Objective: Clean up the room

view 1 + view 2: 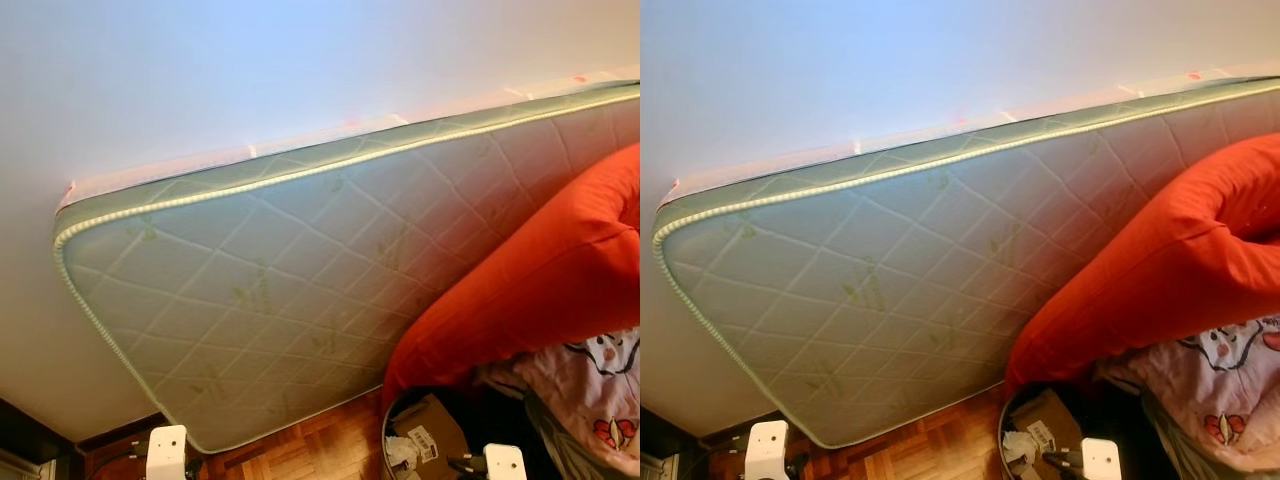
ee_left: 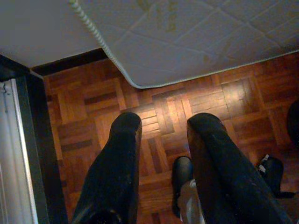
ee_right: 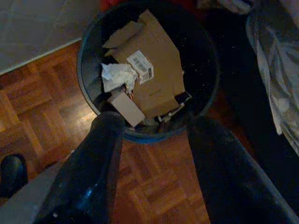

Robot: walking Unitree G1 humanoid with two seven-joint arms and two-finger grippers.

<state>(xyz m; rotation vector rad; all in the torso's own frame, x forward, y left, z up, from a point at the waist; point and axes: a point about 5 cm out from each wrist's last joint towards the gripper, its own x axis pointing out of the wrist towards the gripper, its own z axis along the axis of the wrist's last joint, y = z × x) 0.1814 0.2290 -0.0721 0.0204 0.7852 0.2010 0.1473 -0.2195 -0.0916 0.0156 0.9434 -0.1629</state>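
A dark round trash bin (image 3: pixel 88 79) stands on the parquet floor, holding brown cardboard (image 3: pixel 156 65), crumpled white paper (image 3: pixel 117 74) and a small box. My right gripper (image 3: pixel 156 126) hangs open just above the bin's near rim, nothing between its fingers. The bin (image 1: pixel 392 440) sits low in the eye views, below an orange duvet (image 1: pixel 540 270). My left gripper (image 2: pixel 161 126) is open over bare parquet (image 2: pixel 163 107), near the corner of a mattress (image 2: pixel 187 42).
A pale green quilted mattress (image 1: pixel 280 290) leans against the white wall (image 1: pixel 250 70). A patterned pink sheet (image 1: pixel 595 385) lies below the duvet. A dark doorframe (image 2: pixel 35 140) borders the floor. A black shoe lies on the parquet.
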